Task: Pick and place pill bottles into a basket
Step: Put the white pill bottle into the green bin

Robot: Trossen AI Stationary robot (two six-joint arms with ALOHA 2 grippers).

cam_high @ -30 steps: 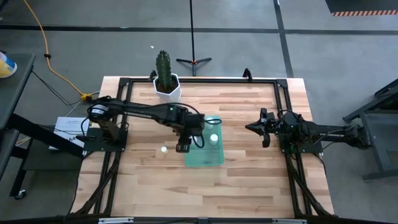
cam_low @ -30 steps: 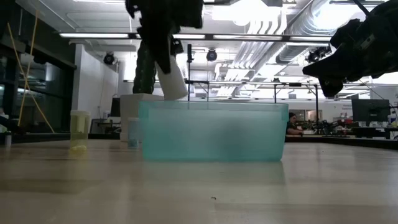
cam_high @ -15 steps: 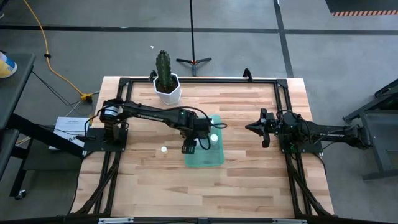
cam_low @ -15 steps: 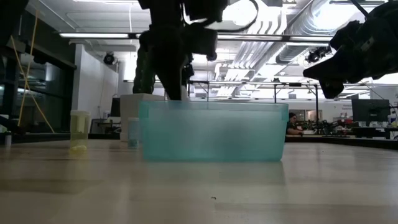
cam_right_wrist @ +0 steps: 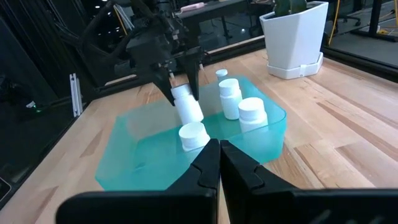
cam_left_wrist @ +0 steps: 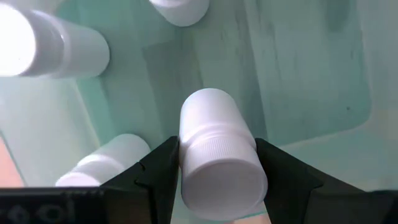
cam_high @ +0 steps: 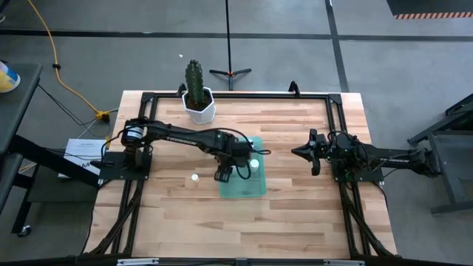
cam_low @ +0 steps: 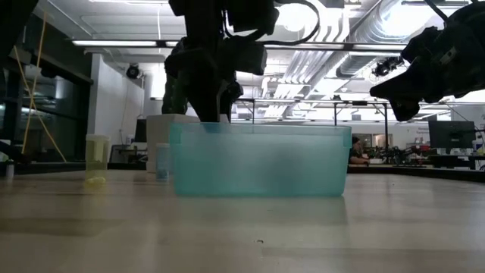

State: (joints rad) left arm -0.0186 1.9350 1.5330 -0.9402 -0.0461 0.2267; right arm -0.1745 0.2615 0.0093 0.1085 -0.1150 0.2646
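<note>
My left gripper [cam_high: 221, 175] is inside the green tray [cam_high: 255, 189], near its left wall, shut on a white pill bottle [cam_left_wrist: 216, 149]. It also shows in the right wrist view [cam_right_wrist: 181, 79], with the bottle [cam_right_wrist: 188, 107] slanting down from it. Three more bottles lie or stand in the tray [cam_right_wrist: 193, 135] [cam_right_wrist: 229, 97] [cam_right_wrist: 252, 112]. One bottle [cam_high: 195, 177] stands on the table left of the tray. My right gripper [cam_high: 313, 153] is shut and empty, hovering right of the tray. My left gripper pinches the bottle's cap end [cam_left_wrist: 211, 163] between its two fingers [cam_left_wrist: 160, 169], one on each side. The fingers come from above, slanting down into the tray. The bottle tilts, its bottom end [cam_right_wrist: 194, 116] lowest, close over the tray floor; whether it touches, I cannot tell.
A white hexagonal pot with a cactus [cam_high: 198, 103] stands at the table's far edge, left of the middle. The tray's low walls [cam_low: 258, 159] surround the bottles. Bare wood lies near the front edge and between the tray and my right gripper.
My left gripper has gone down into the tray with the bottle. A second ago the bottle stood above the tray's rim in the low view; now it is below the rim. It stays shut on the bottle.
</note>
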